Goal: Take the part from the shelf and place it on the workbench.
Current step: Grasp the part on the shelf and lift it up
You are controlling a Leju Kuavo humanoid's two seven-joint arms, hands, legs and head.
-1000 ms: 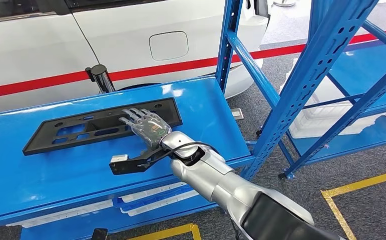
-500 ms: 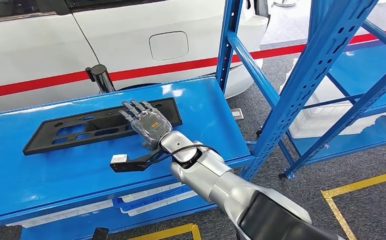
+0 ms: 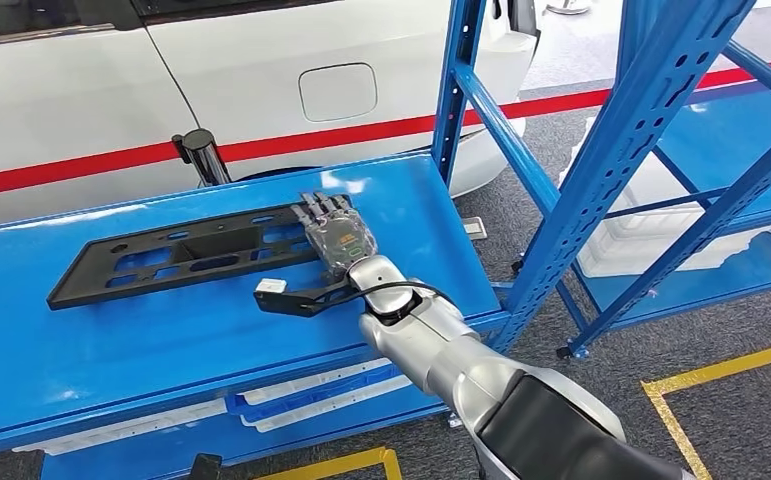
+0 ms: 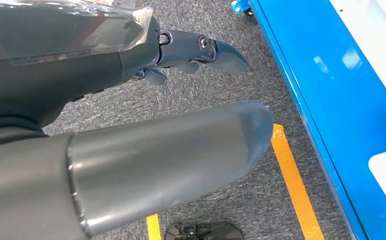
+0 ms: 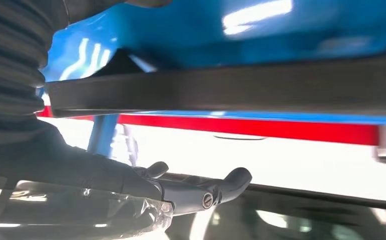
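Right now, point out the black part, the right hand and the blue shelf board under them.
black part [image 3: 161, 258]: head view, on its slotted middle.
right hand [image 3: 337, 238]: head view, on the back of the hand.
blue shelf board [image 3: 111, 345]: head view, bare surface.

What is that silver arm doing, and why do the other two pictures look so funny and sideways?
That silver arm belongs to a robot that walks on two legs. The big picture is what the robot sees from up high on its body. Its right hand reaches over a long flat black part lying on a shiny blue workbench. The hand is over the part's right end; it is not holding it. Behind the bench is a white car with a red barrier belt in front of it, and to the right stands a blue shelf rack.

The other two pictures come from little cameras on the robot's wrists, so they are turned around. One looks past the right hand's fingers at the black part up close. The other shows the left hand hanging over grey carpet, holding nothing.
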